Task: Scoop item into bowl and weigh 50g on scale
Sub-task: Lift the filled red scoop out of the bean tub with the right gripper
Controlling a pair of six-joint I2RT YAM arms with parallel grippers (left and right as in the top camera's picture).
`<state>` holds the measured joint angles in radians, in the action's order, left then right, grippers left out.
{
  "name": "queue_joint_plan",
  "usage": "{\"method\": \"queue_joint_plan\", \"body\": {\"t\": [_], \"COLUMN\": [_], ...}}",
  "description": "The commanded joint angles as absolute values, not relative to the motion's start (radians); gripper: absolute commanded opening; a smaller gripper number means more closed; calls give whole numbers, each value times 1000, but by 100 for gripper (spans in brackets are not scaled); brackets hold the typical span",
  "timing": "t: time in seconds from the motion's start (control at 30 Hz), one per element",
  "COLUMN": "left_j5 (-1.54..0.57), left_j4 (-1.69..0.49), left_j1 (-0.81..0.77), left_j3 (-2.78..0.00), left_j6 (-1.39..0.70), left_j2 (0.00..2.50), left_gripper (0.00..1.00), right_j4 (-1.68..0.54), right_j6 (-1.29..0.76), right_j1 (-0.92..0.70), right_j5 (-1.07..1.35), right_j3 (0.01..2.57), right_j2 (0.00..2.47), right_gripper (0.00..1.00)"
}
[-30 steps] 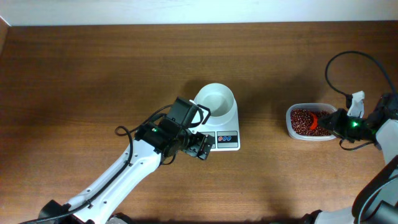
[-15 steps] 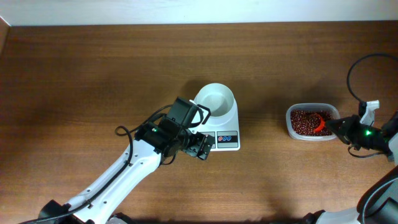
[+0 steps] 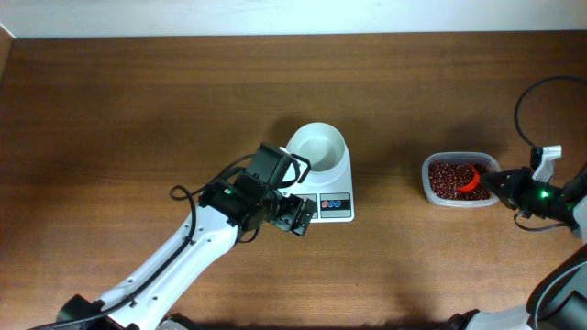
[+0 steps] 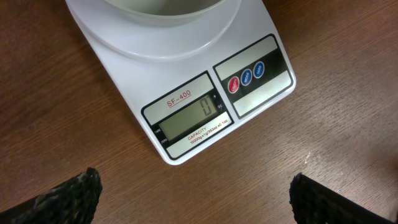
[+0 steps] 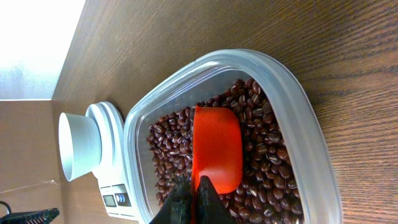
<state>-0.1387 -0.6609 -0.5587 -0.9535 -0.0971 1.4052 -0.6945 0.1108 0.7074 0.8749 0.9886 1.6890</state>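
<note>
The white bowl (image 3: 318, 147) sits empty on the white scale (image 3: 336, 207) at the table's middle; the scale's display (image 4: 193, 116) reads 0. My left gripper (image 3: 299, 217) is open and empty, its fingers (image 4: 198, 199) wide apart over bare table just in front of the scale. The reddish-brown beans (image 3: 446, 179) fill a clear plastic tub (image 3: 461, 203) at the right. My right gripper (image 3: 500, 184) is shut on a red scoop (image 5: 216, 154), whose cup lies in the beans (image 5: 261, 162), its rounded back toward the gripper. The bowl (image 5: 78, 146) and scale (image 5: 112, 186) show beyond the tub (image 5: 305, 124).
A black cable (image 3: 532, 92) loops above the right arm near the table's right edge. The left arm (image 3: 183, 257) runs diagonally from the front left corner toward the scale.
My right arm has drawn back to the right while the red scoop stays in the tub of beans. The left arm, bowl and scale have not moved.
</note>
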Motion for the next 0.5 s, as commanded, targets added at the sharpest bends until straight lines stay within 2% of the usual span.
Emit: {"method": "queue_joint_plan", "body": {"t": [0.0, 0.47], "left_j5": [-134, -134], "left_j4": [-659, -659], "left_j1": [-556, -556], "left_j3": [-946, -946], "left_j6": [-81, -81], "left_j2": [1407, 1407], "left_gripper": [99, 99], "right_j4": [-692, -728], "right_j6": [114, 97], "right_j1": [716, 716], "right_j5": [913, 912], "right_j3": [1006, 1047], "right_j2": [1697, 1697], "right_gripper": [4, 4]}}
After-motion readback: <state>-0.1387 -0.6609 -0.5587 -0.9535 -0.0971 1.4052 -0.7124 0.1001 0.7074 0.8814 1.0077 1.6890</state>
